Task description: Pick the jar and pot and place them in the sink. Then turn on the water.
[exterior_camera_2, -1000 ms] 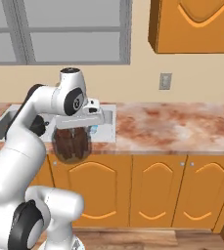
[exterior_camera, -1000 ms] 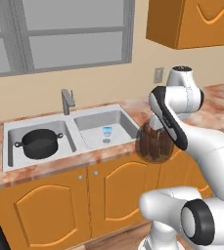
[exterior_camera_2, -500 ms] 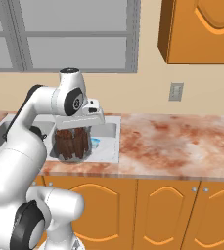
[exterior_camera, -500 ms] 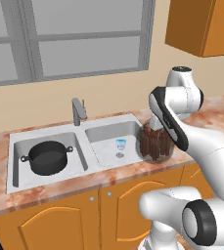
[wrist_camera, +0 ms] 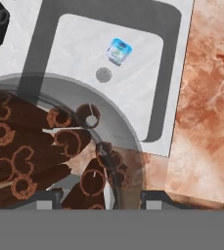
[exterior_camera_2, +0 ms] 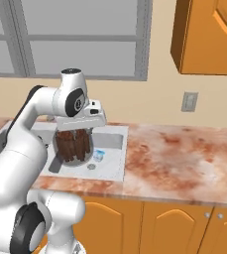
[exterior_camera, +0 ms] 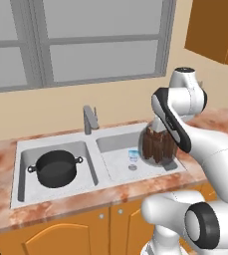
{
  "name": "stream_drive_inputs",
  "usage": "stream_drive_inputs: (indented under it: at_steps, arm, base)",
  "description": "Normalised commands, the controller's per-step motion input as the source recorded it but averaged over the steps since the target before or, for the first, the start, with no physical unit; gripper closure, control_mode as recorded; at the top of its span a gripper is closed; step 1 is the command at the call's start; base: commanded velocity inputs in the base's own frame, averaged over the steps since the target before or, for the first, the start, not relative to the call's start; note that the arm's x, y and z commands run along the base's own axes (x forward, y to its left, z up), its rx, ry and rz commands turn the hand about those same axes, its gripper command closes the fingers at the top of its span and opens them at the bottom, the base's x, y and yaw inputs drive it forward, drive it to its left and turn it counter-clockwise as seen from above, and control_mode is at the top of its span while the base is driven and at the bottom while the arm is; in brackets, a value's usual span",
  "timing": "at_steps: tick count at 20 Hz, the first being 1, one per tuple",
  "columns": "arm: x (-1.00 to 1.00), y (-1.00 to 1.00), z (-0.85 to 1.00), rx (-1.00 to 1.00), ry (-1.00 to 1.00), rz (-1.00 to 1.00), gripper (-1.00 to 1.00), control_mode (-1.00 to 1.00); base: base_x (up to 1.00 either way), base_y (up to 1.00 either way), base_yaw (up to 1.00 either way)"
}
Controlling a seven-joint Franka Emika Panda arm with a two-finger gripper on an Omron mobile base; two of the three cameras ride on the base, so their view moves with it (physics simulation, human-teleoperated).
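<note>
While my jaws [exterior_camera_2: 76,135] were clamped on the rounded clear glass jar of dark reddish-brown rolls [exterior_camera: 157,145], it hung above the light grey double-basin sink's [exterior_camera: 116,141] right basin; I judged a slow, upright descent best, avoiding the small blue object [exterior_camera: 133,155] beside the drain.

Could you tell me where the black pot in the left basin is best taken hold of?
Probably by the rim of the pot, coming straight down from above: it sits upright and open in the sink, and its two small side handles look too slight. Basin walls would likely block a sideways approach.
</note>
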Motion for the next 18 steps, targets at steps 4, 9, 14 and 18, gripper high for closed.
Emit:
stream_drive_inputs:
  at_steps: [4,9,14,18]
  arm:
    - [0.0,0.0,0.0,0.0,0.0,0.0,1.0,1.0]
    - [0.0,0.0,0.0,0.0,0.0,0.0,1.0,1.0]
    - [0.0,0.0,0.0,0.0,0.0,0.0,1.0,1.0]
    - [0.0,0.0,0.0,0.0,0.0,0.0,1.0,1.0]
  base:
    - [0.41,-0.12,0.16]
    - [0.37,-0.04,0.07]
    - [0.35,-0.18,0.11]
    - [0.24,-0.21,0.15]
